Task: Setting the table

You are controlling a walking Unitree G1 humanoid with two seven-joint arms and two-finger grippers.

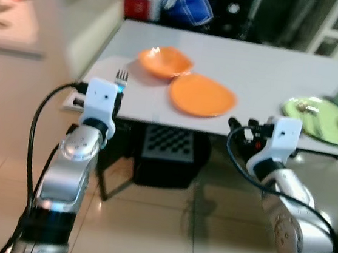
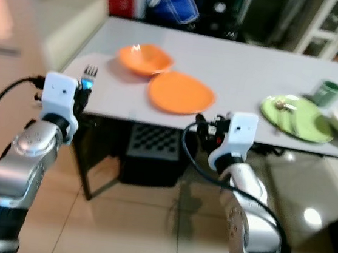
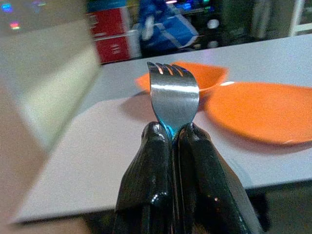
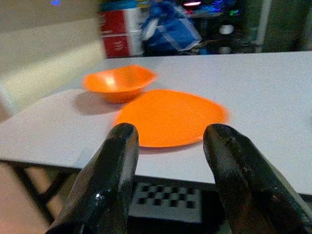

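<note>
Fork [image 3: 173,100]: polished metal, mirror-bright, with a light band across the head
Left gripper [image 3: 171,139] fingers [image 3: 148,175]: black, glossy, smooth, small highlights
Right gripper [image 4: 168,141] fingers [image 4: 109,178]: same shiny black finish
Plate [image 4: 170,117] and bowl [image 4: 118,83]: orange, look like smooth plastic, soft sheen
Table [image 1: 267,67]: pale grey top, smooth, matt
Green plate [image 1: 325,120]: smooth, slight gloss
Arms: silver shells, satin metallic look
Floor [image 1: 163,230]: beige tiles, glossy, reflecting lights

left gripper [image 3: 170,134] at table height, forearm upright, fingers [image 3: 148,165] pinched together on fork [image 3: 174,100]. right gripper [image 4: 170,146] at table height, fingers [image 4: 114,165] spread apart, nothing between.
</note>
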